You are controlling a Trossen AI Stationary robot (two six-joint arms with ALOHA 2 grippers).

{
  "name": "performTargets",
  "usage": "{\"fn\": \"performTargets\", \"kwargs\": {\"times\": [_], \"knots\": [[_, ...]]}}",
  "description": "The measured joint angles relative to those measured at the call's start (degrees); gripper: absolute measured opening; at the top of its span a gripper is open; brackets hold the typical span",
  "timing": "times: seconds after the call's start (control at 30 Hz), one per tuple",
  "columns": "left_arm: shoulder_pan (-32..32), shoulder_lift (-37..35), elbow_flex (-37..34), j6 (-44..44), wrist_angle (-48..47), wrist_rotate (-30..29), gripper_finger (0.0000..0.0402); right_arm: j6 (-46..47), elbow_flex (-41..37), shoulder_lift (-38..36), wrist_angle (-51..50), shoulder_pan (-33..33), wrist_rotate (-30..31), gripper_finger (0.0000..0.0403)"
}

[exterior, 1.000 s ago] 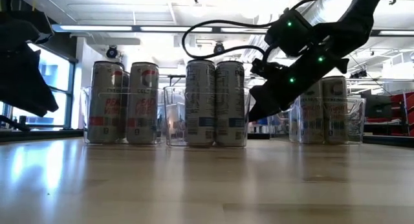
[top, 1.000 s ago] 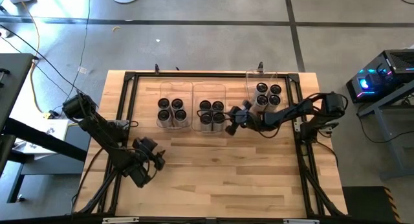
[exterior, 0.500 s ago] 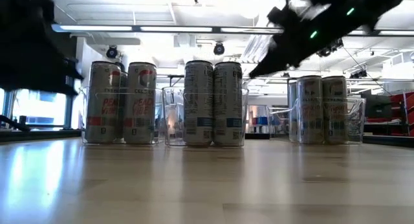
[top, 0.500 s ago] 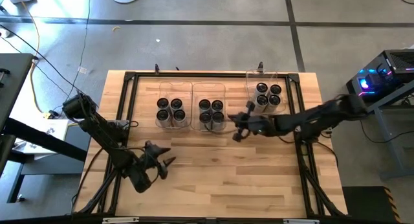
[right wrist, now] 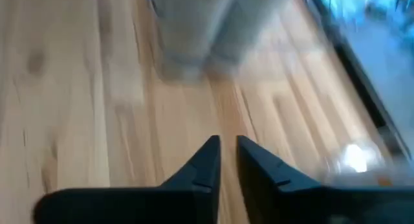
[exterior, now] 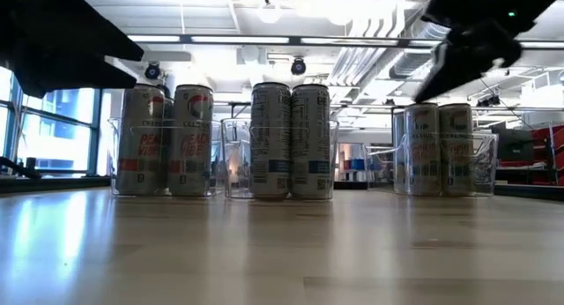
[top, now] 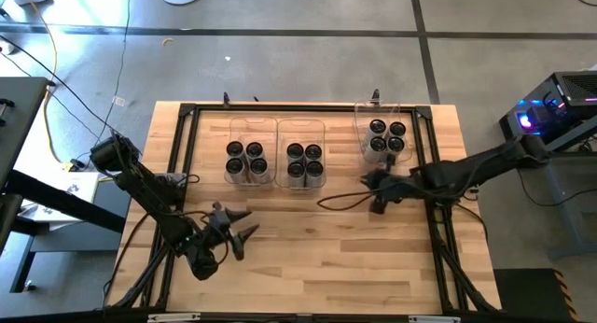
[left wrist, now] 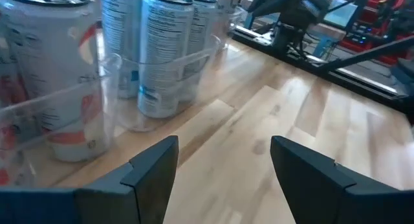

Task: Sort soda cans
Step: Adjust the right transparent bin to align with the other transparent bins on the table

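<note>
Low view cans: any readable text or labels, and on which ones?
"PEACH VIBE", partly legible, in red on the two front cans in the left bin.
Middle pair: small print only, too blurred to read.
Right pair: lettering too blurred to read.
Nothing else legible.

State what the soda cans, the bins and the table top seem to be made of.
Soda cans: probably thin metal, printed sides with a sheen.
Bins: clear, glossy plastic by the look; the cans show through the walls.
Table top: light wood in planks with visible grain, smooth and slightly reflective.

Right end effector (top: 377,203) back from cans (top: 303,163).
</note>
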Motion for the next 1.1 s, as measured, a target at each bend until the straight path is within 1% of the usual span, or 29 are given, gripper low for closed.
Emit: {"fn": "performTargets", "kwargs": {"times": [0.1,0.23,0.3,0.37,0.57,0.63,0.8,0.97,1.1], "knots": [[-0.39,0.0,0.0,1.79,2.07,0.43,0.0241,1.95,0.41,-1.42,-8.29,-0.06,-0.75,0.0097],[-0.32,0.0,0.0,4.24,3.16,-0.5,0.0241,4.47,0.18,-1.52,-13.23,-3.1,0.33,0.0163],[-0.03,0.01,0.0,4.26,3.22,-0.51,0.0241,3.69,0.0,-0.83,-14.31,-4.95,0.72,0.0188],[0.19,0.02,0.0,4.28,3.24,-0.55,0.0241,1.88,0.04,-0.75,-12.94,-6.51,0.67,0.0202],[1.19,0.02,0.0,5.32,3.09,-0.47,0.0241,0.62,0.04,-0.5,-12.65,-10.52,0.53,0.021],[1.69,0.02,0.0,5.37,3.1,-0.47,0.0241,0.51,0.04,-0.5,-12.64,-12.04,-0.34,0.021],[2.76,0.02,0.0,5.41,3.07,-0.44,0.0241,-0.9,0.04,-0.43,-12.01,-16.15,-4.67,0.021],[2.77,0.02,0.0,5.87,3.15,-0.38,0.0241,-3.0,0.04,1.65,-11.24,-19.84,-9.74,0.0204],[2.55,0.02,0.0,5.98,3.17,0.04,0.0241,-4.02,0.1,5.0,-10.86,-21.07,-10.78,0.0192]]}}
